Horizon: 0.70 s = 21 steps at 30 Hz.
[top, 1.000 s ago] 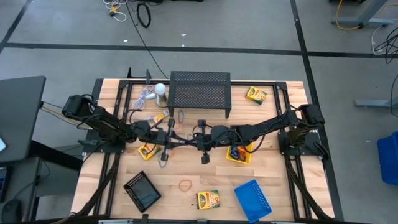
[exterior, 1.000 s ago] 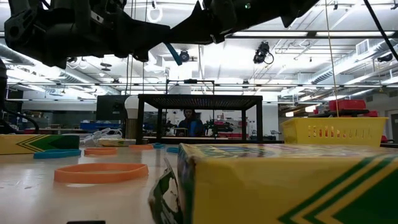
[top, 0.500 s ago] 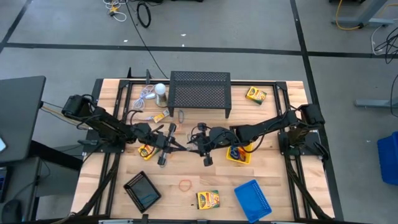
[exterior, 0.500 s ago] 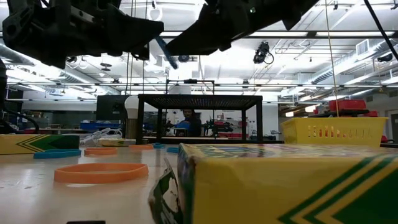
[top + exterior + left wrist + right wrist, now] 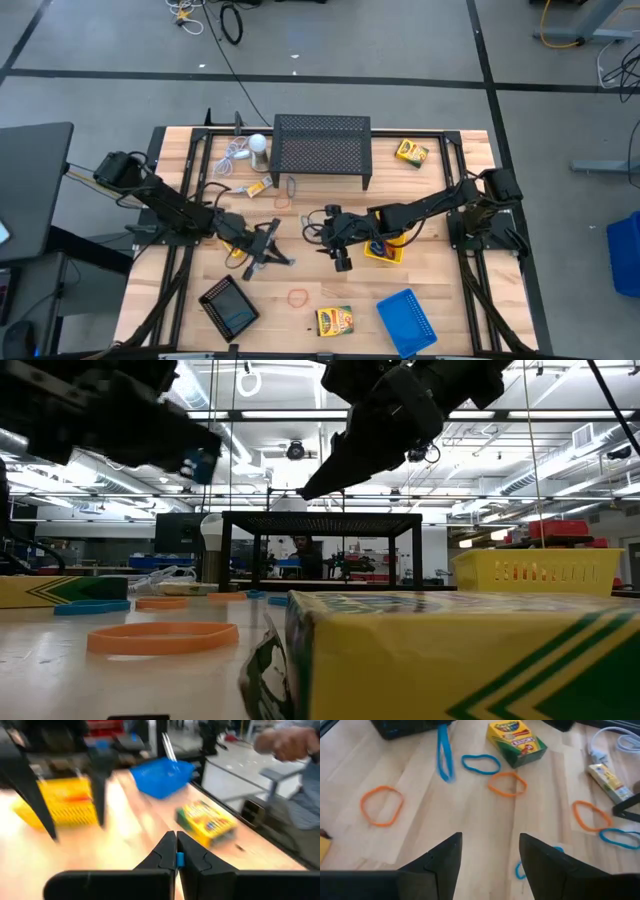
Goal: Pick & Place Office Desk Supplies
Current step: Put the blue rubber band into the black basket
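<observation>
- The left claw (image 5: 268, 250) is above the left-middle of the tabletop (image 5: 450, 300). Its fingers (image 5: 167, 851) are pressed together, and in the left wrist view a thin blue strip shows between the tips. In the right wrist view a blue rubber band (image 5: 443, 759) hangs down from this claw, so it is clamped on that band.
- In front of the left claw, near the front edge, lies the black mesh tray (image 5: 228, 307). Between this tray and the claw the wood is bare.
- An orange rubber band (image 5: 298, 296) lies alone on the front middle, and a crayon box (image 5: 335, 320) is just beside the front edge.
- The right claw (image 5: 338, 255) is over the middle of the tabletop, with its fingers (image 5: 445, 857) well apart and nothing between them. Below it are loose orange and blue bands on open wood.
- The yellow mesh tray (image 5: 385, 250) sits under the right arm, just right of that claw.
- The blue mesh tray (image 5: 407, 320) is at the front right, near the edge.
- Another crayon box (image 5: 411, 152) lies at the back right, beside the large black mesh stand (image 5: 322, 148).
</observation>
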{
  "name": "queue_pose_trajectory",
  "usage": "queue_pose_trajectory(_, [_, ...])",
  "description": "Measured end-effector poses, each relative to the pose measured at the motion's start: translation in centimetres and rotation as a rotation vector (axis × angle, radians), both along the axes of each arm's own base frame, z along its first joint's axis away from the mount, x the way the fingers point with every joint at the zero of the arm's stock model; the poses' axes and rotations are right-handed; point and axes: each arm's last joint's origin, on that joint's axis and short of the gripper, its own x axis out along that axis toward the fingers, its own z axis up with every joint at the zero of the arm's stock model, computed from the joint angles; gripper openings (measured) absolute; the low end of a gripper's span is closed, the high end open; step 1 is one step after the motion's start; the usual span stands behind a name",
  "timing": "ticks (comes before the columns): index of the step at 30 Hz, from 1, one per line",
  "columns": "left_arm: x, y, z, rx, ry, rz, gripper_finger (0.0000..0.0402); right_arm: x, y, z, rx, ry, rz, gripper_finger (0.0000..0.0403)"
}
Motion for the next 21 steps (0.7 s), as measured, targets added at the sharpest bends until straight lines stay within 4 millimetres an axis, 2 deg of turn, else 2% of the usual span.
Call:
queue_pose_trajectory(6, [-2.5, -2.2, 0.6, -0.058, 0.186, -0.052, 0.0005, -0.2, 0.8, 0.0, 0.002, 0.006, 0.026, 0.0193])
queue_pose_trajectory(15, [-4.7, -6.0, 3.5, -0.015, 0.463, -0.057, 0.0005, -0.1, 0.3, 0.0, -0.001, 0.005, 0.025, 0.0192])
queue_pose_trajectory(21, [-6.2, -6.9, 2.6, -0.012, 0.673, 0.026, 0.0005, 0.0, -0.3, -0.1, -0.003, 0.012, 0.009, 0.0192])
